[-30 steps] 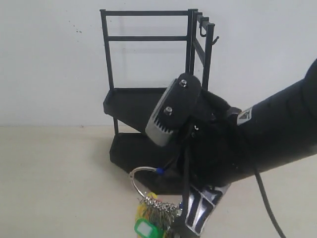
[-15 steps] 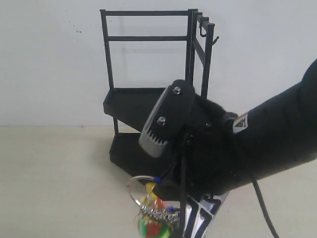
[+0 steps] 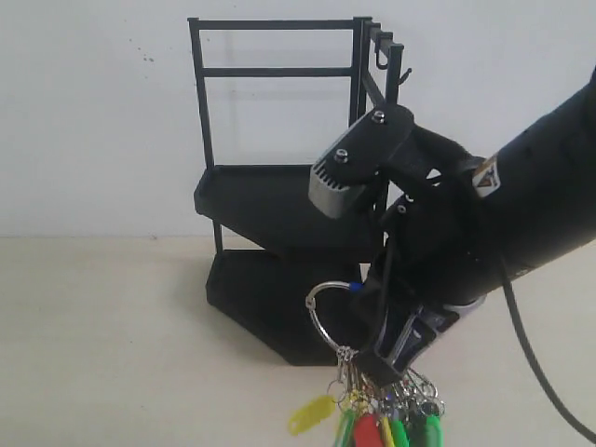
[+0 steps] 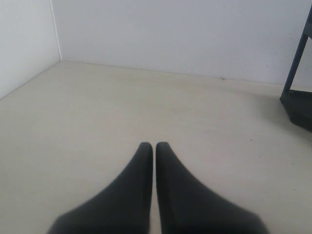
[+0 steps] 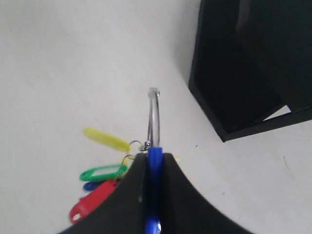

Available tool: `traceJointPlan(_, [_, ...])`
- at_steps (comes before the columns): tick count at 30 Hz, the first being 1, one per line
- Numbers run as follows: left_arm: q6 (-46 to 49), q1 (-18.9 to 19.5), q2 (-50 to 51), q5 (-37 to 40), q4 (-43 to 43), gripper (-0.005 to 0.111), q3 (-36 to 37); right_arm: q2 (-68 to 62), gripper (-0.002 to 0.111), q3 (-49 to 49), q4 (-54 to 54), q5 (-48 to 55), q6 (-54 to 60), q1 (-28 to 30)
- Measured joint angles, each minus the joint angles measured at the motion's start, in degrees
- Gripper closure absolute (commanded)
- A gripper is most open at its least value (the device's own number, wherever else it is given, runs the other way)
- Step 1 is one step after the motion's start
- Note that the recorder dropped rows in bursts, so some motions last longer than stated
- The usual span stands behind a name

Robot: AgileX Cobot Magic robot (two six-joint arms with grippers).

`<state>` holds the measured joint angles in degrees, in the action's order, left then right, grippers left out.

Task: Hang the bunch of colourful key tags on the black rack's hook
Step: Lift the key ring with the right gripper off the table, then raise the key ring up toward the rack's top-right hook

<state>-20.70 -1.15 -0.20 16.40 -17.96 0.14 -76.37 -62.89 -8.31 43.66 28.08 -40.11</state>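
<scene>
Now, my right gripper (image 5: 155,157) pinches the key tag bunch (image 3: 368,430) by its blue loop, at five o'clock of the black rack (image 3: 270,200). My left gripper (image 4: 154,146) is closed and empty. Arm badge (image 3: 484,178) unreadable.

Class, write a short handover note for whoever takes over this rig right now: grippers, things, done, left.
Left gripper: shut, empty, above the table.
Right gripper: shut on the key tag bunch by its blue loop; tags dangle beneath, low beside the black rack, far under the hook.
Done: bunch grasped.
Left: raise it, slip its ring over the hook, release.
</scene>
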Motion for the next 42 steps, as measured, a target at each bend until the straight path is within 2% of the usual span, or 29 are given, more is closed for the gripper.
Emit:
traceJointPlan(3, [0.0, 0.0, 0.0, 0.0, 0.0, 0.102, 0.0, 0.0, 0.108, -1.1, -0.8, 4.0, 3.3, -0.4])
traceJointPlan(8, [0.0, 0.0, 0.0, 0.0, 0.0, 0.102, 0.0, 0.0, 0.108, -3.2, 12.7, 8.4, -9.5, -0.5])
traceJointPlan(13, [0.0, 0.0, 0.0, 0.0, 0.0, 0.102, 0.0, 0.0, 0.108, -3.7, 10.8, 15.9, -4.5, -2.1])
traceJointPlan(17, [0.0, 0.0, 0.0, 0.0, 0.0, 0.102, 0.0, 0.0, 0.108, -3.7, 24.3, 15.8, -17.1, -2.4])
traceJointPlan(22, [0.0, 0.0, 0.0, 0.0, 0.0, 0.102, 0.0, 0.0, 0.108, -3.8, 20.9, 17.2, -11.2, -2.8])
traceJointPlan(25, [0.0, 0.0, 0.0, 0.0, 0.0, 0.102, 0.0, 0.0, 0.108, -3.8, 29.2, 15.8, -20.9, -2.9])
traceJointPlan(30, [0.0, 0.0, 0.0, 0.0, 0.0, 0.102, 0.0, 0.0, 0.108, -3.8, 27.9, 17.0, -15.9, -2.8])
traceJointPlan(33, [0.0, 0.0, 0.0, 0.0, 0.0, 0.102, 0.0, 0.0, 0.108, -3.8, 35.8, 16.5, -25.6, -2.9])
traceJointPlan(37, [0.0, 0.0, 0.0, 0.0, 0.0, 0.102, 0.0, 0.0, 0.108, -3.8, 34.4, 16.5, -22.2, -2.7])
traceJointPlan(40, [0.0, 0.0, 0.0, 0.0, 0.0, 0.102, 0.0, 0.0, 0.108, -3.8, 38.7, 14.5, -29.9, -2.8])
traceJointPlan(42, [0.0, 0.0, 0.0, 0.0, 0.0, 0.102, 0.0, 0.0, 0.108, -3.8, 37.5, 14.0, -26.5, -2.7])
